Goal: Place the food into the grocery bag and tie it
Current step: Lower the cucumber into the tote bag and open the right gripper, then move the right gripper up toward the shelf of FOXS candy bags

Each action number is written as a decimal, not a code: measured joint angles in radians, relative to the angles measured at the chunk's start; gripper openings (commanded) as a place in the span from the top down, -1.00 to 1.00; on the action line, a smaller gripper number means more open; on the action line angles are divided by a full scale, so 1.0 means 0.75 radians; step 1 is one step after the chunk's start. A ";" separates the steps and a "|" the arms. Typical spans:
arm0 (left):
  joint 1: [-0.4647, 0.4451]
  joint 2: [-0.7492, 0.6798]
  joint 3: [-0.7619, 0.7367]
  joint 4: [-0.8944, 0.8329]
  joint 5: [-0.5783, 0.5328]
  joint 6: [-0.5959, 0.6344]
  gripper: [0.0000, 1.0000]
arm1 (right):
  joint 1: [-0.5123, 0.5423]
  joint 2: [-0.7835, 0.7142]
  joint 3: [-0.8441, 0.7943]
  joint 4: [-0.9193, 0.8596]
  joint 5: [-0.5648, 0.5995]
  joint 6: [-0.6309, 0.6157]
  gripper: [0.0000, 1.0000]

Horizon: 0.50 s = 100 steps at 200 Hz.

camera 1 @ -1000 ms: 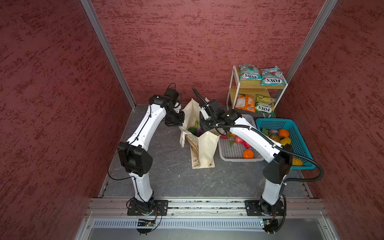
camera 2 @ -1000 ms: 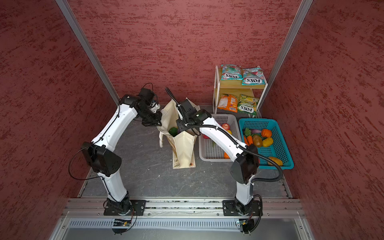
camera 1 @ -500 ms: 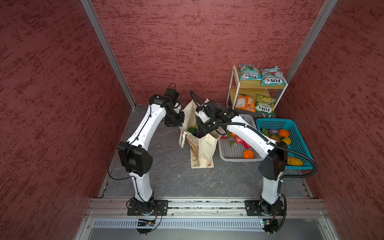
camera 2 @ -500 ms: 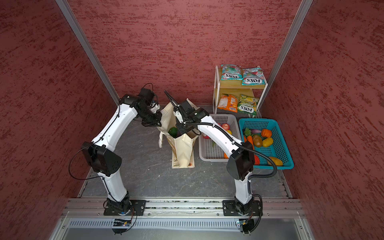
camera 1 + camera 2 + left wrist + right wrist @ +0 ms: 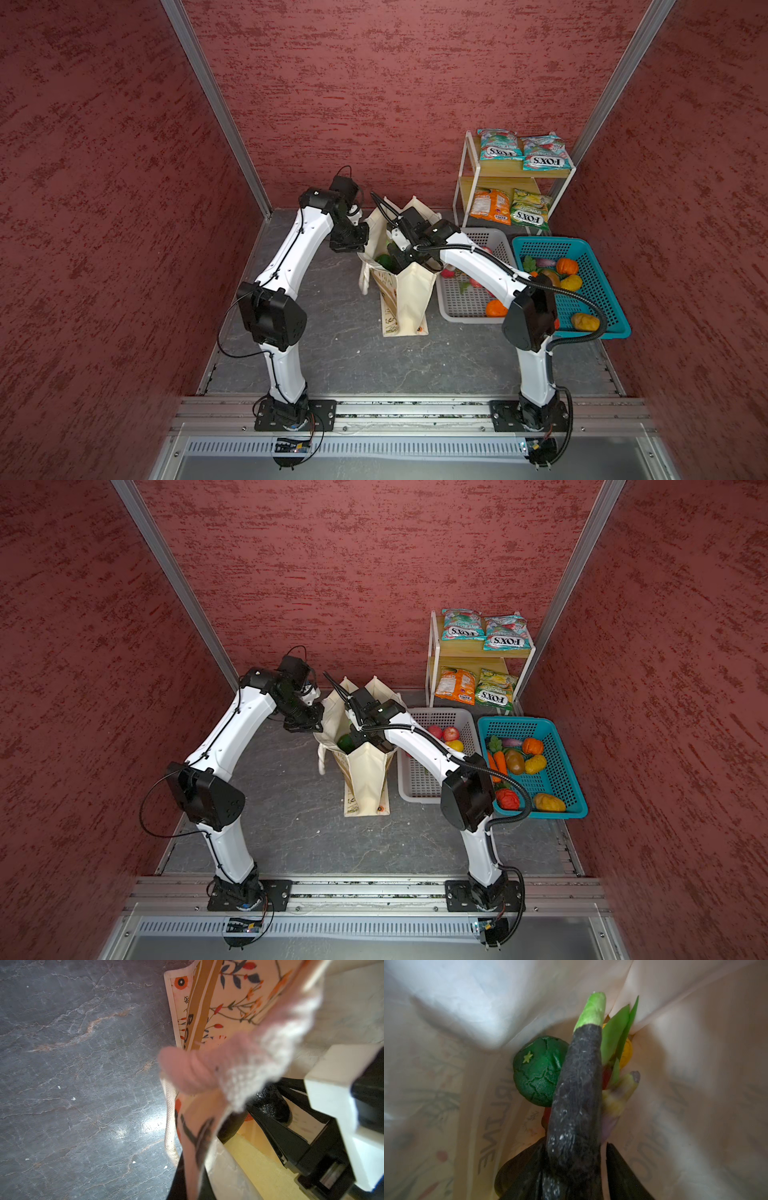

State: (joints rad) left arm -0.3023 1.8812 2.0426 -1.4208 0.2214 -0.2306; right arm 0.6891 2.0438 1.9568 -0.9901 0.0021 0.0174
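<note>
Left gripper (image 5: pixel 360 248) pinched the grocery bag (image 5: pixel 409 291) at its left rim, near lettering "BO". Right gripper (image 5: pixel 574 1157) hung inside the bag, jaws flanking a black, green-tipped vegetable (image 5: pixel 579 1084); whether they pressed it, I cannot tell. Teal packets (image 5: pixel 498 146) reading FOX'S lay on the far-right shelf (image 5: pixel 500 167)

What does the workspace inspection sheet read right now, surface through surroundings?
Surface: dark stone-look tabletop, few white specks.
Job's things: grocery bag upright, open; green vegetable, yellow fruit, dragon fruit inside; two teal packets on rack, top shelf.
Clutter: grey basket and blue basket with produce; orange packet, yellow-green packet on lower shelf.
Grippers: left gripper shut on bag rim; right gripper inside bag, dark green-tipped vegetable between its jaws, grip unclear.
Cables: black loop by left arm, hose by right arm, hanging free.
Surroundings: red walls; metal corner posts, metal rail along front edge.
</note>
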 measured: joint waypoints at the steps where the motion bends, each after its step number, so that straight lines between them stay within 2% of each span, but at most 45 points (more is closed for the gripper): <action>1: 0.000 0.000 0.000 0.000 0.000 0.000 1.00 | 0.000 0.000 0.000 0.001 0.002 -0.001 -0.06; 20: 0.000 0.000 0.000 0.000 -0.001 0.000 1.00 | 0.000 -0.002 0.001 0.003 0.024 0.002 -0.18; 31: 0.000 0.000 0.001 0.000 -0.001 0.000 1.00 | 0.000 -0.005 0.001 0.008 0.044 0.002 -0.49; 33: 0.000 0.000 0.001 -0.001 -0.001 0.000 1.00 | 0.000 -0.006 0.001 0.009 0.046 0.001 -0.64; 35: 0.000 0.000 0.002 -0.001 -0.001 0.000 1.00 | 0.000 -0.008 0.001 0.011 0.049 0.012 -0.87; 38: 0.000 0.000 0.002 0.000 -0.001 0.000 1.00 | 0.000 -0.010 0.001 0.014 0.056 0.003 -0.96; 70: 0.000 0.000 0.006 -0.002 -0.004 0.000 1.00 | -0.008 -0.095 0.000 0.101 0.130 0.014 -0.98; 100: -0.001 0.000 0.008 -0.002 -0.004 0.000 1.00 | -0.027 -0.263 0.000 0.221 0.230 0.023 -0.98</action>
State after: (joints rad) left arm -0.3031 1.8812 2.0483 -1.4220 0.2184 -0.2306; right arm 0.6689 1.8465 1.9568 -0.8242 0.1749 0.0349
